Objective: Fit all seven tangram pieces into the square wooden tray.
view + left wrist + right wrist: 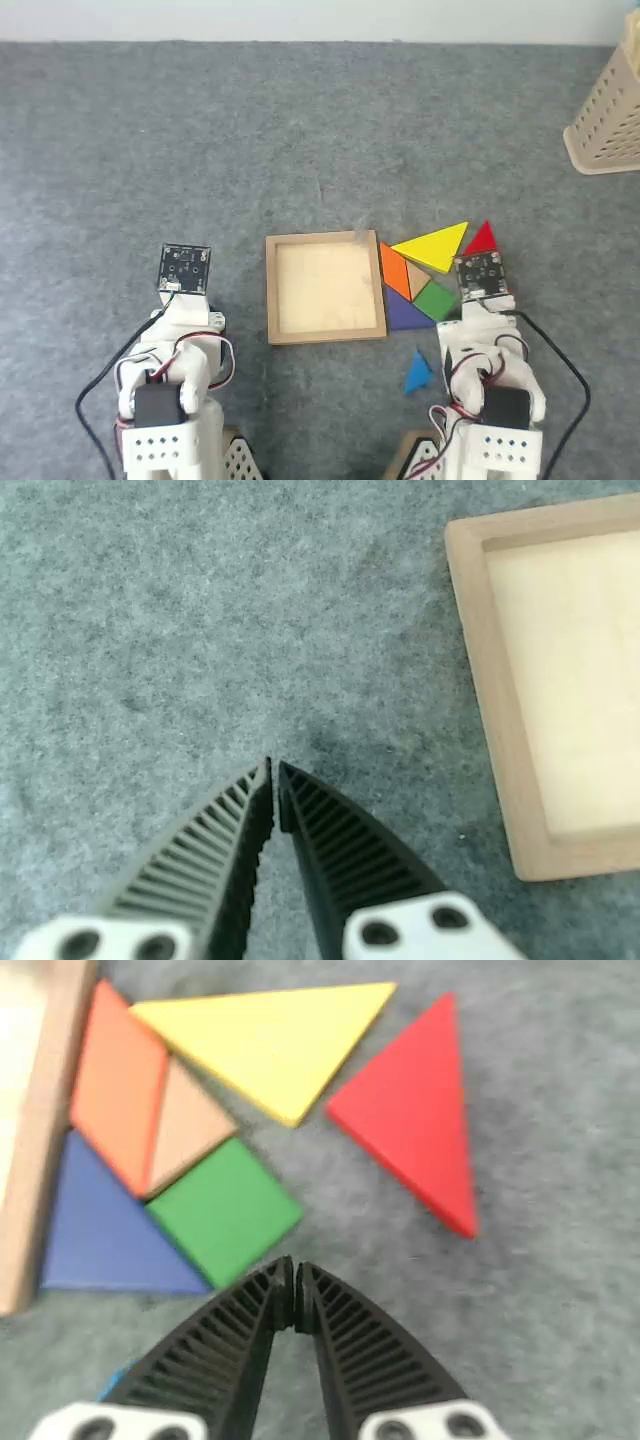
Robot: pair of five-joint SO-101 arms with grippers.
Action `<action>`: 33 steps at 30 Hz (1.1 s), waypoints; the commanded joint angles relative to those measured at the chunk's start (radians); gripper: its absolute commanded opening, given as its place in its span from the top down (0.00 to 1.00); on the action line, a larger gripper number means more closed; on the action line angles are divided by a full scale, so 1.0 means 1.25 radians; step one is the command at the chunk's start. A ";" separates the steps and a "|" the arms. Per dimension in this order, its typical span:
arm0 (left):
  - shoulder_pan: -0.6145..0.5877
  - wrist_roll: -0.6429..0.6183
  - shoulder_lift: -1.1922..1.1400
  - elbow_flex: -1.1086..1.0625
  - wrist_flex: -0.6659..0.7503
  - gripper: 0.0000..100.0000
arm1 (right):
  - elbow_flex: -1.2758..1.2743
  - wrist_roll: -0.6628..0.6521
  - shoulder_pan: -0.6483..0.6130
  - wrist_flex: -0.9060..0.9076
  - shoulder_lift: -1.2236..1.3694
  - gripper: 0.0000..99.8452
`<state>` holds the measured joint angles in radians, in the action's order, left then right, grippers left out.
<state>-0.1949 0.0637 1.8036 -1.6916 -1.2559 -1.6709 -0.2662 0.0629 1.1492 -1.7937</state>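
The square wooden tray (pixel 272 290) lay flat in the middle of the grey desk (pixel 200 130), and its inside was bare, so I judge that the task had not yet begun. Six pieces lay at 3 o'clock of the tray. The orange piece (pixel 394 270) and the purple triangle (pixel 403 314) touched its rim. The small tan triangle (pixel 417 278) and the green square (pixel 434 299) were packed against them. The yellow triangle (pixel 432 246) lay at 12 o'clock of the green square, and the red triangle (pixel 482 239) just beside the yellow one, apart from it. The small blue triangle (pixel 417 373) lay alone at 5 o'clock of the tray. This side probably suited the right arm, which can reach all of them.

The right claw (pixel 295 1265) was pressed together and pinched nothing. Its tips hung over bare desk just beside the green square. The left claw (pixel 272 770) was also pressed together and empty, over the desk at 9 o'clock of the tray. Both seemed to me to be in a waiting pose.

A pale basket with holes (pixel 610 110) stood far off at 2 o'clock.

No label or writing could be read on the pieces or on the tray.
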 commanded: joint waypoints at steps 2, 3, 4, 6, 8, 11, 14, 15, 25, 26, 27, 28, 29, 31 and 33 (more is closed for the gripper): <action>0.002 0.004 0.016 0.006 -0.006 0.99 | 0.064 -0.021 0.115 -0.030 -0.015 0.99; 0.002 0.004 0.016 0.006 -0.006 0.99 | 0.085 -0.021 0.137 -0.030 -0.014 0.99; 0.002 0.004 0.016 0.006 -0.006 0.99 | 0.104 -0.021 0.152 -0.030 -0.010 0.99; 0.002 0.004 0.016 0.006 -0.006 0.99 | 0.139 -0.029 0.153 -0.030 -0.008 0.99; 0.001 0.004 0.016 0.006 -0.006 0.99 | 0.168 -0.068 0.136 -0.023 -0.008 0.99; 0.001 0.004 0.016 0.006 -0.006 0.99 | 0.210 -0.087 0.094 0.008 0.013 0.99; 0.001 0.004 0.016 0.006 -0.006 0.99 | 0.250 -0.093 0.067 0.010 0.101 0.99; 0.001 0.004 0.016 0.006 -0.006 0.99 | 0.271 -0.093 0.062 0.008 0.145 0.99; 0.001 0.004 0.016 0.006 -0.006 0.99 | 0.655 -0.211 -0.046 0.127 0.789 0.83; 0.001 0.004 0.016 0.006 -0.006 0.99 | 0.696 -0.231 -0.053 0.141 0.852 0.79; 0.001 0.004 0.016 0.006 -0.006 0.99 | 0.738 -0.243 -0.060 0.148 0.909 0.76; 0.001 0.004 0.016 0.006 -0.006 0.99 | 0.776 -0.248 -0.063 0.152 0.964 0.72; 0.001 0.004 0.016 0.006 -0.006 0.99 | 0.811 -0.247 -0.069 0.152 1.018 0.70; 0.001 0.004 0.016 0.006 -0.006 0.99 | 0.874 -0.247 -0.080 0.152 1.119 0.67; 0.001 0.004 0.016 0.006 -0.006 0.99 | 0.919 -0.245 -0.090 0.148 1.207 0.65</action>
<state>-0.1949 0.0637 1.8036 -1.6916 -1.2559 -0.6506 -0.5562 -0.0261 1.3257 -0.4296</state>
